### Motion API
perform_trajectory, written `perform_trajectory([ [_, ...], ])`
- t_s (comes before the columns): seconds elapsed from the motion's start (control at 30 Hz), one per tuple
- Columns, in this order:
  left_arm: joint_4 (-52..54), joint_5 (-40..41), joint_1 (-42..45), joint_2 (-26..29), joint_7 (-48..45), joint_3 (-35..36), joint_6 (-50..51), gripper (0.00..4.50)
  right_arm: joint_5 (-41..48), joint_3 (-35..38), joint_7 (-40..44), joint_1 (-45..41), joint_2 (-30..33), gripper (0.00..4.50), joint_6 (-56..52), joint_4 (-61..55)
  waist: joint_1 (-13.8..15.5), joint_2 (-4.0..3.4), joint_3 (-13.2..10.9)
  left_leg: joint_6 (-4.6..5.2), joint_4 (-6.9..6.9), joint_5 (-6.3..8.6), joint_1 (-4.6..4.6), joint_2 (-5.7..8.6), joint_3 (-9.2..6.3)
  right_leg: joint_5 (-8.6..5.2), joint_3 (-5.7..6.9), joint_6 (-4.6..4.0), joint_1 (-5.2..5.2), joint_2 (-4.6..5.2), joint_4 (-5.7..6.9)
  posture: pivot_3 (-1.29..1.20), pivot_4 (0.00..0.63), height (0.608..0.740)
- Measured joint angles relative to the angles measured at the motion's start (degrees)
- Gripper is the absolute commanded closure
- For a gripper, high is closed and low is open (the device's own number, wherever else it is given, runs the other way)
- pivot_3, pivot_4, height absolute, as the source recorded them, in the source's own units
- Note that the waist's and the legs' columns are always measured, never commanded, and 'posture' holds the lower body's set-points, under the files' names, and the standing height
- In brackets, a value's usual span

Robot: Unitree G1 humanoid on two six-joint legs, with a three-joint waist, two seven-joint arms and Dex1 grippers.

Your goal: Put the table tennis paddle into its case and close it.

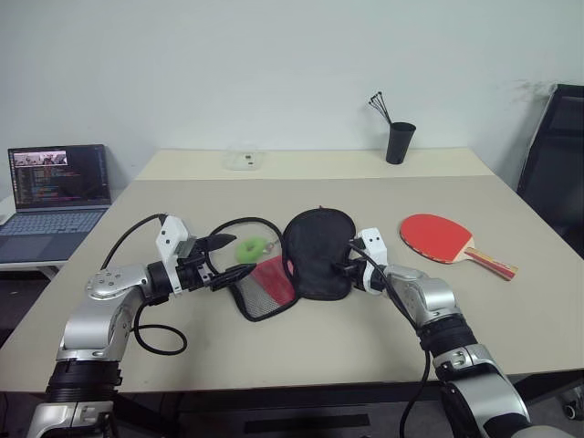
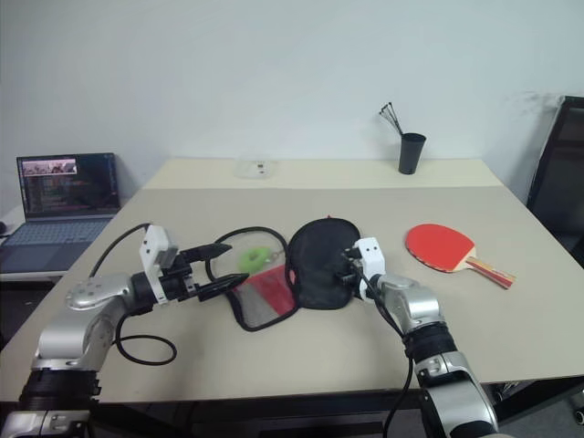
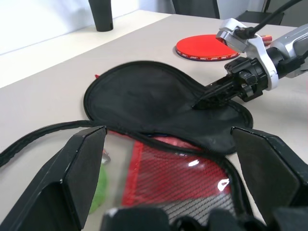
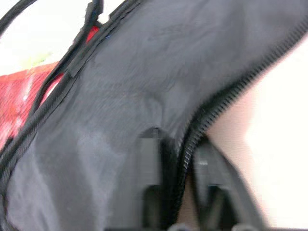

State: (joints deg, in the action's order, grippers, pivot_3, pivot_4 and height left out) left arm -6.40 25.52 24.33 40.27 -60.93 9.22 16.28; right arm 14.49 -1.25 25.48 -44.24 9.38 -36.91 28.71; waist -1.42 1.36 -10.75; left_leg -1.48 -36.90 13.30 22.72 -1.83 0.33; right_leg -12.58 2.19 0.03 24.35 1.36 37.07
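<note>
The case (image 1: pixel 315 246) lies unzipped on the table's middle. Its black half (image 3: pixel 154 103) is spread flat, and beside it lies its red half with the mesh pocket (image 1: pixel 272 278). A green tag (image 1: pixel 251 248) rests inside that half's rim. My right gripper (image 1: pixel 345 266) is shut on the black half's zipper edge (image 4: pixel 192 130), one finger on each side of it. My left gripper (image 1: pixel 243 255) stands open and level just left of the red mesh half, holding nothing. The table tennis paddle (image 1: pixel 438 237) lies red face up to the right of the case, its handle pointing right.
A black cup (image 1: pixel 399 141) with sticks and a small clear box (image 1: pixel 243 161) stand at the table's far side. An open laptop (image 1: pixel 59 187) sits on a side desk at the left. A black chair (image 1: pixel 557 164) stands at the right. The left arm's black cord (image 1: pixel 239 222) loops by the left gripper.
</note>
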Motion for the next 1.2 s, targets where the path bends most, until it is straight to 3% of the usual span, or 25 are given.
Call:
perform_trajectory([
  [0.4,-0.01,-0.03,0.48,-1.21,-0.93,-1.69,-0.19,0.0,2.64,10.84,-10.92,-1.75,-1.09,4.48,-3.49,0.42,0.04,0.0,0.0,0.0,0.0,0.0,0.04,0.01,-0.01,0.0,0.01,0.0,0.01,0.01,0.0,0.0,0.15,0.74],
  [0.7,-1.29,-0.07,3.57,-1.33,-2.92,-3.53,-0.48,0.0,4.76,15.12,-17.75,4.72,-0.36,4.48,-13.61,-12.74,-0.01,0.0,0.0,0.0,0.0,0.0,0.06,0.02,-0.02,0.0,0.01,0.0,0.02,0.01,-0.01,0.0,0.15,0.74],
  [0.9,-2.46,-0.23,4.6,-2.31,-4.22,-5.08,-0.54,0.0,6.37,15.71,-17.85,7.68,1.92,4.48,-19.92,-19.89,-0.09,0.0,0.0,0.0,0.0,0.0,0.06,0.02,-0.02,0.0,0.01,0.01,0.02,0.0,-0.02,0.0,0.15,0.74],
  [1.2,-2.5,-0.53,5.19,-3.54,-4.73,-6.18,-0.64,0.0,6.31,14.41,-15.22,6.7,3.97,4.48,-19.39,-17.07,-0.15,0.0,0.0,0.01,0.01,0.0,0.06,0.02,-0.01,0.0,0.0,0.01,0.03,-0.02,-0.03,0.0,0.15,0.74],
])
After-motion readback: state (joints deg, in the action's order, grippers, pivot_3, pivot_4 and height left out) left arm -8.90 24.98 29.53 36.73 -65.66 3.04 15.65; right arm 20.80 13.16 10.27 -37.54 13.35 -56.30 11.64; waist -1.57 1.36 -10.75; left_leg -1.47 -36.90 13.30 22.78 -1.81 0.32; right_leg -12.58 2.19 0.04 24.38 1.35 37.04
